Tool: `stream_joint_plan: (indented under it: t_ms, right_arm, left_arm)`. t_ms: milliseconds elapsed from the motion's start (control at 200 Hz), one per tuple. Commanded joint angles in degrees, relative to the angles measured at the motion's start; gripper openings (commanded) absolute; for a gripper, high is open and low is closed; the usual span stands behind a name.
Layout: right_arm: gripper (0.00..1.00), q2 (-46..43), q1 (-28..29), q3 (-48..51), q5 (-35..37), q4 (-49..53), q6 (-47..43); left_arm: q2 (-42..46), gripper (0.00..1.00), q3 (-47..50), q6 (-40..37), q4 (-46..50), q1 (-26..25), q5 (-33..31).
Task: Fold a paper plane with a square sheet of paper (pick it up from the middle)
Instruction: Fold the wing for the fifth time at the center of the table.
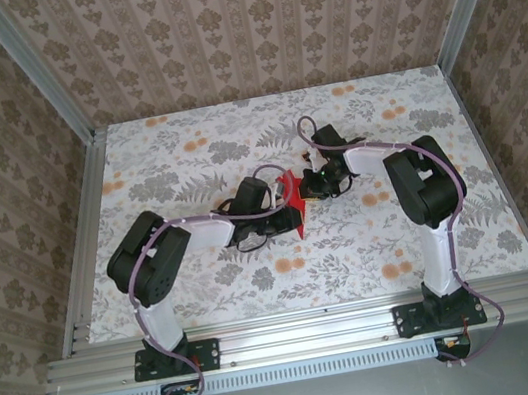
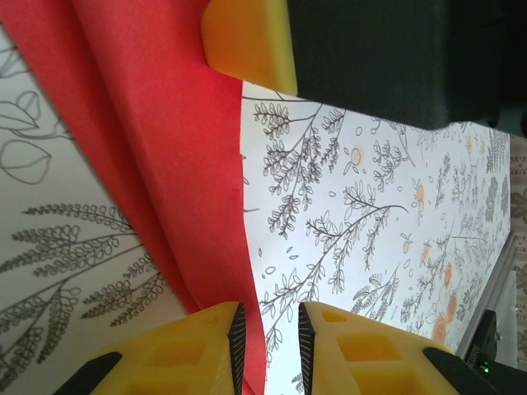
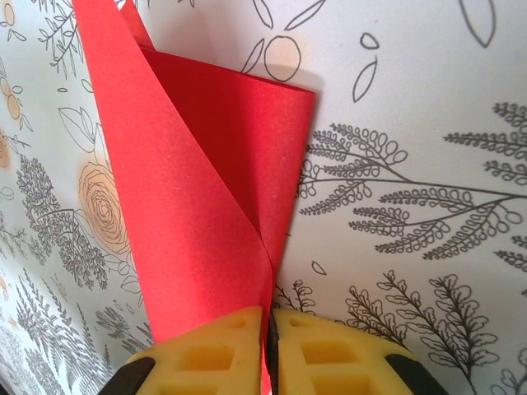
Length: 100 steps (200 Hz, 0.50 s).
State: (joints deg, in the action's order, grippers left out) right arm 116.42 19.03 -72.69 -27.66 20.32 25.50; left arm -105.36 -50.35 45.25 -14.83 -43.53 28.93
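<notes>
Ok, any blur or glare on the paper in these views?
Top external: evenly lit, sharp, but the red paper is tiny, half covered. Left wrist: paper soft up close, table sharper. Right wrist: paper grain crisp, soft shadow beside it, no glare.

A robotics lab test cell dressed as a home: an aluminium extrusion frame (image 1: 306, 327) encloses damask-wallpapered panels (image 1: 256, 26) and a floral-print surface (image 1: 183, 140), with two cabled robot arms (image 1: 153, 262) bolted to its near rail.
</notes>
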Motion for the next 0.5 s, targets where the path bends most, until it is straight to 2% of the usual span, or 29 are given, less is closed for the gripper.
stream_joint_plan:
  t_ms: [0, 495]
  right_arm:
    - [0.12, 3.46, 0.75, -0.70, 4.91, 1.59, 0.35]
    - [0.12, 4.43, 0.83, -0.80, 5.34, 2.18, 0.70]
  left_arm:
    - [1.99, 0.27, 1.04, -1.15, -2.04, -0.31, 1.63]
    - [-0.76, 0.27, -0.82, -1.74, -1.06, -0.85, 2.80]
